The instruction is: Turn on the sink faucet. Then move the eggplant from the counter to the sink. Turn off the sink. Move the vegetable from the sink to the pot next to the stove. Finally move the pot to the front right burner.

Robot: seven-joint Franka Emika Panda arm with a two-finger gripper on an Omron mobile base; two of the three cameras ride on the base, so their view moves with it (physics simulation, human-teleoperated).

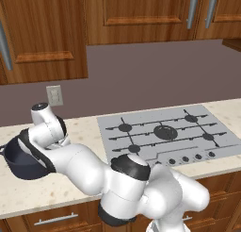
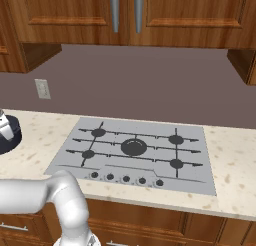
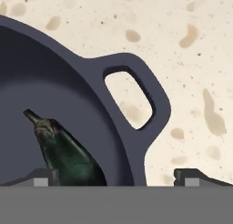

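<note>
The dark blue-black pot sits on the beige counter. The eggplant lies inside it, stem pointing away. One loop handle of the pot juts out over the counter. My gripper is open just above the pot's rim beside that handle, one fingertip over the inside and the other over the counter. The pot stands left of the stove, partly hidden by my arm. Its edge also shows at the far left of the right base view. The sink and faucet are out of view.
The stove has several black burners; the front right burner is bare, with knobs along the front. A wall outlet sits behind the counter. Wooden cabinets hang overhead.
</note>
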